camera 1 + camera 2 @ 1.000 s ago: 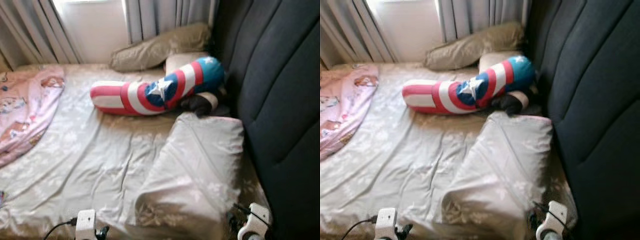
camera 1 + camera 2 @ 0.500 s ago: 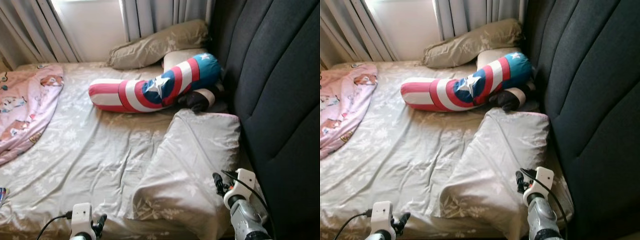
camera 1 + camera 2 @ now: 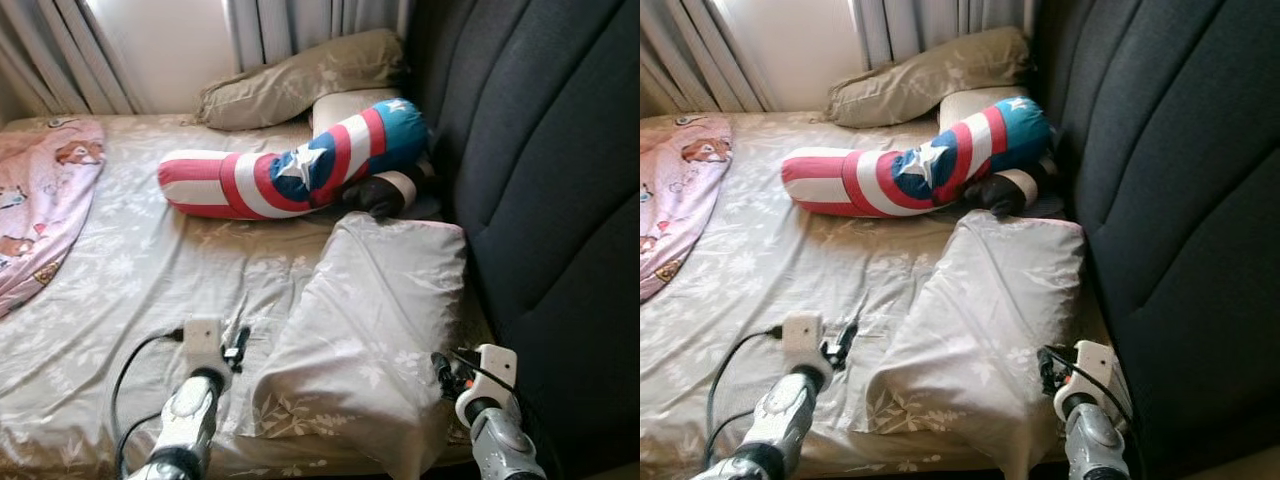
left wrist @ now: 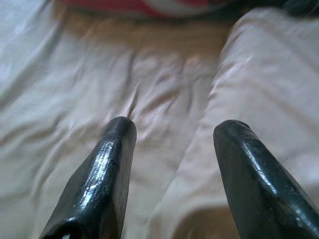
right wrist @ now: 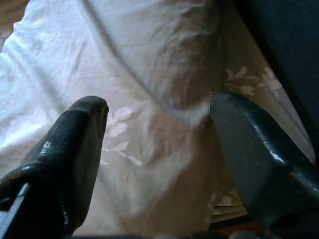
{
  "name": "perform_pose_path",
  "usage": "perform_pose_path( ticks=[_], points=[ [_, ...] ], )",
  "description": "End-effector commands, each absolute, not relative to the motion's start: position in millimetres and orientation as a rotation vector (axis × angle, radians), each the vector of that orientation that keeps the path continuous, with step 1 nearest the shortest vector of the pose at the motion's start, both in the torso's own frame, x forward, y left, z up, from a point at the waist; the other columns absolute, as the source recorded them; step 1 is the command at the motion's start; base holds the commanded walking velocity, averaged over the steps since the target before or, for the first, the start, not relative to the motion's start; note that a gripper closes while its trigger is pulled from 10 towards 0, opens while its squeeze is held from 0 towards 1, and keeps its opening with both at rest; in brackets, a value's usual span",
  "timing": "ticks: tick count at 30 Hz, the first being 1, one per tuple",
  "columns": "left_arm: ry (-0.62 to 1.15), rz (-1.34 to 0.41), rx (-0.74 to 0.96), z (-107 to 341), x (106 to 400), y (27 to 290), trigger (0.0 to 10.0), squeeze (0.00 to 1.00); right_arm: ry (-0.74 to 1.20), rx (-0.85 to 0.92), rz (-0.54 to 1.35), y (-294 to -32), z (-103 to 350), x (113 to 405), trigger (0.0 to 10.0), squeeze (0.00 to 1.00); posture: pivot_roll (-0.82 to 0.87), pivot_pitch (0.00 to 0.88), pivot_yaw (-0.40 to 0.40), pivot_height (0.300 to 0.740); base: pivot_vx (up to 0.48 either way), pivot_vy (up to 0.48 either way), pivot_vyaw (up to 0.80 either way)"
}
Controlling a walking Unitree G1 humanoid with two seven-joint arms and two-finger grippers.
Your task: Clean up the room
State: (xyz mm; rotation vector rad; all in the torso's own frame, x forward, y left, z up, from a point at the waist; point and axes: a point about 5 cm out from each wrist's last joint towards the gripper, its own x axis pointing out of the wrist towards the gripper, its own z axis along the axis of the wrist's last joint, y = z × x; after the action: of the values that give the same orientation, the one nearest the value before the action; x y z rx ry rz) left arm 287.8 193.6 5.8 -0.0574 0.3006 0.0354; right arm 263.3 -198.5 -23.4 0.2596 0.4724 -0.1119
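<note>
A large pale floral pillow (image 3: 375, 310) lies skewed on the near right of the bed, against the dark headboard (image 3: 545, 170). My left gripper (image 3: 238, 345) hovers open over the sheet (image 3: 150, 280), just beside the pillow's left edge. The left wrist view shows its fingers (image 4: 112, 164) apart, with sheet and pillow edge between them. My right gripper (image 3: 443, 372) is open at the pillow's near right corner, its fingers (image 5: 75, 134) spread over the pillow cloth. A red, white and blue star bolster (image 3: 290, 175) lies across the bed farther back.
An olive pillow (image 3: 300, 85) and a cream pillow (image 3: 345, 105) sit at the far end under the curtains (image 3: 290, 25). A dark soft thing (image 3: 372, 195) is tucked by the bolster. A pink blanket (image 3: 35, 215) covers the bed's left side. The headboard walls off the right.
My left arm has come up and forward over the sheet to the pillow's left edge. The right gripper stays by the pillow's corner. The camera has turned slightly right.
</note>
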Motion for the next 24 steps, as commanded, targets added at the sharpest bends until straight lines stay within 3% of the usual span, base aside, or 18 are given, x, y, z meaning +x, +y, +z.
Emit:
perform_pose_path(
  ticks=[1, 10, 17, 24],
  points=[
    [0.314, 0.058, -0.068, 2.1, 283.6, 198.1, 10.0, 0.00, 0.474, 0.263, -0.101, -190.9, -22.5, 266.5, 10.0, 0.00, -0.04, 0.046, -0.034, 0.725, 0.000, 0.000, 0.00],
    [0.163, 0.040, -0.049, 37.4, 313.6, 194.9, 10.0, 0.00, 0.412, 0.285, -0.110, -203.3, -7.7, 280.7, 10.0, 0.00, -0.05, 0.097, -0.016, 0.710, 0.000, 0.000, 0.00],
    [0.114, 0.056, -0.066, 41.3, 313.6, 192.3, 10.0, 0.00, 0.421, 0.264, -0.126, -210.0, -6.2, 281.6, 10.0, 0.00, -0.03, 0.109, -0.013, 0.706, 0.000, 0.000, 0.00],
    [0.077, 0.053, -0.065, 40.8, 307.7, 192.6, 10.0, 0.00, 0.417, 0.278, -0.095, -195.1, -10.3, 279.1, 10.0, 0.00, 0.04, 0.146, -0.047, 0.677, 0.000, 0.000, 0.00]
  ],
)
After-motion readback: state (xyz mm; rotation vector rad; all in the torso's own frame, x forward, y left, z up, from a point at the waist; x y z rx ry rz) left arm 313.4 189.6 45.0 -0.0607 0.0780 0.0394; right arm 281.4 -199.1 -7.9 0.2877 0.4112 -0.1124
